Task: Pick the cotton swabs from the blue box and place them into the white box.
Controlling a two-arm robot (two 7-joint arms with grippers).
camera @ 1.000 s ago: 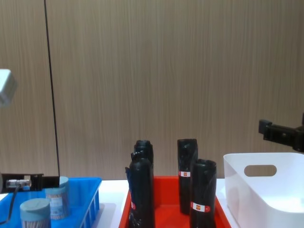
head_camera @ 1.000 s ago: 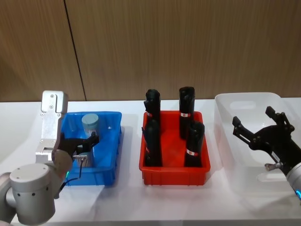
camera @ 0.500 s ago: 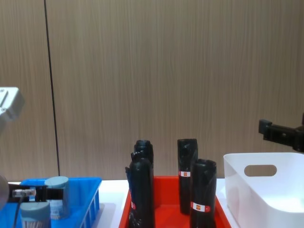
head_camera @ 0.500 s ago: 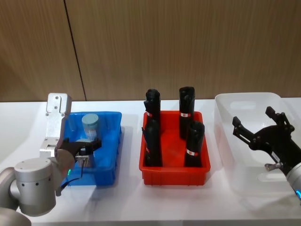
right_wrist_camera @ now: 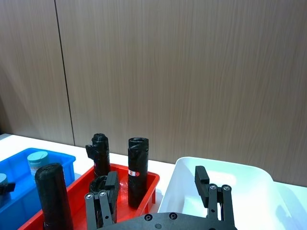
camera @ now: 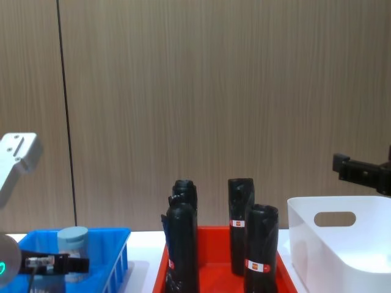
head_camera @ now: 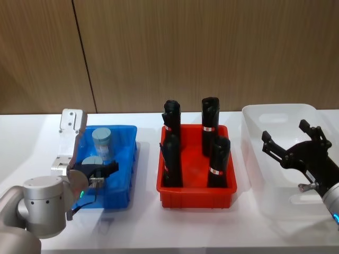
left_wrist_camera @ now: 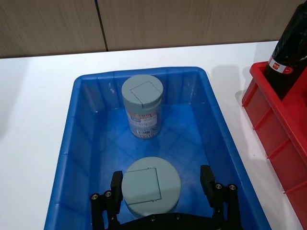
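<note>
Two cotton swabs tubs stand in the blue box (head_camera: 126, 168) (left_wrist_camera: 67, 143). The near tub (left_wrist_camera: 151, 186) (head_camera: 91, 160) sits between the spread fingers of my left gripper (left_wrist_camera: 161, 182) (head_camera: 99, 171), which is open; its pads are on either side of the grey-blue lid with a gap on the side nearer the red bin. The far tub (left_wrist_camera: 142, 103) (head_camera: 101, 139) (camera: 73, 238) stands upright by the back wall. My right gripper (head_camera: 294, 153) (right_wrist_camera: 156, 183) hangs open over the white box (head_camera: 253, 159) (right_wrist_camera: 192, 189).
A red bin (head_camera: 196, 191) (right_wrist_camera: 148, 184) with several tall black rolls (head_camera: 210, 124) stands between the two boxes. White tabletop (head_camera: 159, 233) lies in front. A wooden wall (head_camera: 212, 53) closes the back.
My left gripper has sunk into the blue box and now straddles the near tub. The right arm has not moved.
</note>
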